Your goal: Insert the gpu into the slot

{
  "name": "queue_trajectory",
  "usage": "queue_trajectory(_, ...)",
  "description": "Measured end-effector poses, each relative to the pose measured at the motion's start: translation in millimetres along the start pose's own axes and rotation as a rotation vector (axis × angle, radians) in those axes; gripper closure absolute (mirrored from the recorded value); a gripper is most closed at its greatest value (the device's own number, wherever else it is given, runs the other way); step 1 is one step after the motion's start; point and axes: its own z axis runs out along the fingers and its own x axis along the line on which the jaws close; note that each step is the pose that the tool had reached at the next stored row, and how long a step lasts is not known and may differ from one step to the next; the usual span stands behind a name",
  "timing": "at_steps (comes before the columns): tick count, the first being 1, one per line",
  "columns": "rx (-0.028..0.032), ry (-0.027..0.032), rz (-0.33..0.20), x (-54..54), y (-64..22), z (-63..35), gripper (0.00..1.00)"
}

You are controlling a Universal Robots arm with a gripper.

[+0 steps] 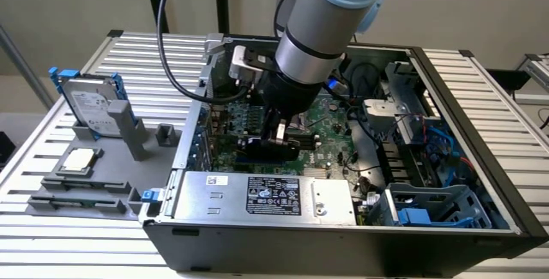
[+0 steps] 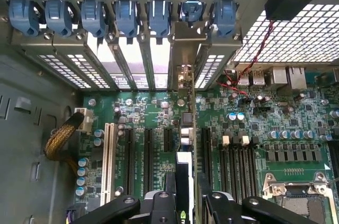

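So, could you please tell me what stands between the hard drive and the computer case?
In the exterior view, a tall grey block and a shorter one stand there.

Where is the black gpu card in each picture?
Exterior view: the gpu sits in the jaws, just above the green motherboard.
Wrist view: the gpu is seen edge-on between the jaws.
Shared landmark: the green motherboard.

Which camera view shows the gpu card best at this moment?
The wrist view: the gpu stands edge-on over the motherboard, running from the gripper toward the rear brackets. In the exterior view the gpu is a dark shape below the gripper.
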Motion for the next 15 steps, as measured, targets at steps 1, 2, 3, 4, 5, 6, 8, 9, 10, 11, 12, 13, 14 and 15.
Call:
queue_trajectory(1,-0.0002,0.0,0.0,0.1,-0.1,0.2,0.74)
queue_trajectory(2,-0.0004,0.0003,0.0,0.2,-0.1,0.5,0.74)
queue_trajectory(3,-0.0006,0.0006,0.0,0.2,-0.4,0.8,0.74)
queue_trajectory(4,-0.0008,0.0006,0.0,0.2,-0.7,1.0,0.74)
queue_trajectory(5,-0.0009,0.0004,0.0,0.2,-0.9,1.4,0.74)
queue_trajectory(6,-0.0009,0.0005,0.0,0.2,-1.3,1.6,0.74)
queue_trajectory(8,-0.0007,0.0001,0.0,0.2,-1.9,2.1,0.74)
queue_trajectory(9,-0.0006,-0.0002,0.0,0.1,-2.0,2.4,0.74)
queue_trajectory(10,-0.0006,-0.0001,0.0,0.2,-2.1,2.4,0.74)
queue_trajectory(11,-0.0006,0.0,0.0,0.1,-2.1,2.4,0.74)
queue_trajectory(12,-0.0006,0.0,0.0,0.1,-2.1,2.4,0.74)
queue_trajectory(13,-0.0006,0.0,0.0,-0.1,-2.2,2.5,0.74)
queue_trajectory(14,-0.0006,0.0,0.0,-0.2,-2.2,2.5,0.74)
queue_trajectory(15,-0.0005,0.0,0.0,-0.5,-2.2,2.5,0.74)
